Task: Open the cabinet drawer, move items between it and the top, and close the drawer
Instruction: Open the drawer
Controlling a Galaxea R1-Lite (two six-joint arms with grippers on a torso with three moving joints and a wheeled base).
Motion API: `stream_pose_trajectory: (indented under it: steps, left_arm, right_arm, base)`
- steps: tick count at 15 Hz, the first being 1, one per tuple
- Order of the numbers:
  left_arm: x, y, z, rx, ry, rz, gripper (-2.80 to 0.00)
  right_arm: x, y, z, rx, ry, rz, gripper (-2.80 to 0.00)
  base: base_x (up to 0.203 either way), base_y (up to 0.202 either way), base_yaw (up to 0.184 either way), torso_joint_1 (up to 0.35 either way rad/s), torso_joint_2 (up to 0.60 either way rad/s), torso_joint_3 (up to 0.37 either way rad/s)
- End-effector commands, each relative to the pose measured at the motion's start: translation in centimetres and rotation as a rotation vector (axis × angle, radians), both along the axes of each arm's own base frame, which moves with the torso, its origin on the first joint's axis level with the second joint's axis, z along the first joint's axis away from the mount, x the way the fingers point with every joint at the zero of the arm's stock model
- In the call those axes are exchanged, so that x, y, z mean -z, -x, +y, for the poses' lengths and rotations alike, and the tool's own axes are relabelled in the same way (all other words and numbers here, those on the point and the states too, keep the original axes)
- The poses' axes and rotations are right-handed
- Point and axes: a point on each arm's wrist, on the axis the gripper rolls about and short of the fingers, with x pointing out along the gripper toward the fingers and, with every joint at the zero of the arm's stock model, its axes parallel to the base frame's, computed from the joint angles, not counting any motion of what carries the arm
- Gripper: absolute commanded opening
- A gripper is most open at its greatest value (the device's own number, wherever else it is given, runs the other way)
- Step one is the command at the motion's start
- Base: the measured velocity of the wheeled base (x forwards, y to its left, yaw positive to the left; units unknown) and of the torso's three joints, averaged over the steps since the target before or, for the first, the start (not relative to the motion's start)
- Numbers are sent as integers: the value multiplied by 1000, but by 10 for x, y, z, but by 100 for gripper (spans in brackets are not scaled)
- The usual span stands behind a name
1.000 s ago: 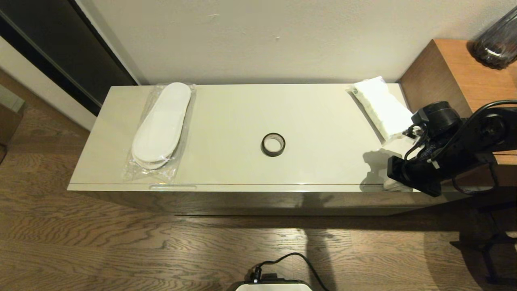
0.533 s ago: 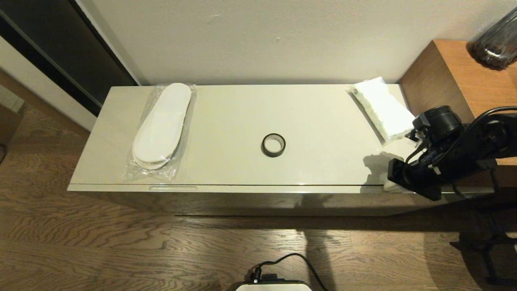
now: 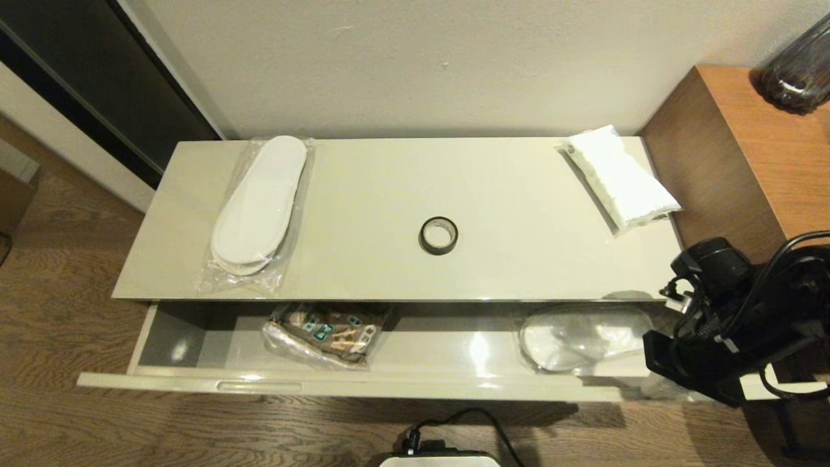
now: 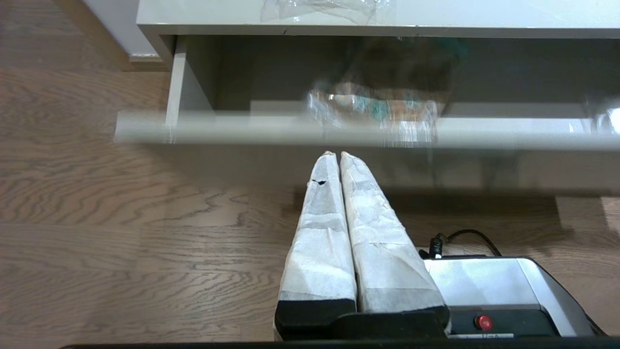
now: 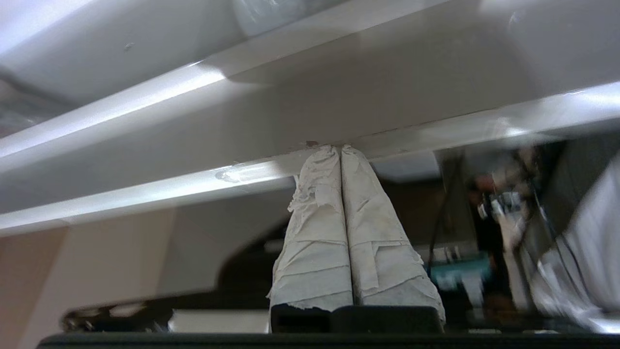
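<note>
1. Your cabinet drawer (image 3: 415, 379) is pulled out below the top (image 3: 519, 194).
2. Right gripper (image 5: 341, 148): fingers pressed together, tips against the drawer's front edge at its right end.
3. Left gripper (image 4: 337, 154): fingers pressed together, parked low in front, apart from the drawer.
4. On top: slippers (image 3: 259, 204), tape roll (image 3: 439, 235), tissue pack (image 3: 619, 176).
5. In the drawer: brown snack bag (image 3: 327, 331), clear bag (image 3: 583, 337).

It looked like a hotel or guest room. Bagged disposable white slippers (image 3: 259, 202) and a soft tissue pack (image 3: 621, 178) lay on a glossy cream low cabinet (image 3: 532, 214) set against a plain painted wall (image 3: 421, 65). Wood-grain flooring (image 3: 58, 415) ran underneath, with a brown wooden side unit (image 3: 752, 143) alongside.
</note>
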Motion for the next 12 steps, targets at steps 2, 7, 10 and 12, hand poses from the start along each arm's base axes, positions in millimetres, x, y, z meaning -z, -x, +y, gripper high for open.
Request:
stream_pose_trajectory:
  steps: [2, 7, 10, 12]
  left_arm:
    - [0, 0, 0, 0, 2, 1, -280]
    - [0, 0, 0, 0, 0, 1, -280]
    - [0, 0, 0, 0, 0, 1, -280]
    - [0, 0, 0, 0, 0, 1, -280]
  right_arm:
    - [-33, 53, -5, -9, -31, -127, -280]
    - [-83, 82, -6, -36, -22, -263, -280]
    - [-118, 24, 5, 5, 85, -380, -280]
    - [-133, -22, 15, 44, 165, -449, -280]
  base:
    - [0, 0, 0, 0, 0, 0]
    - [0, 0, 0, 0, 0, 0]
    - [0, 0, 0, 0, 0, 0]
    - [0, 0, 0, 0, 0, 0]
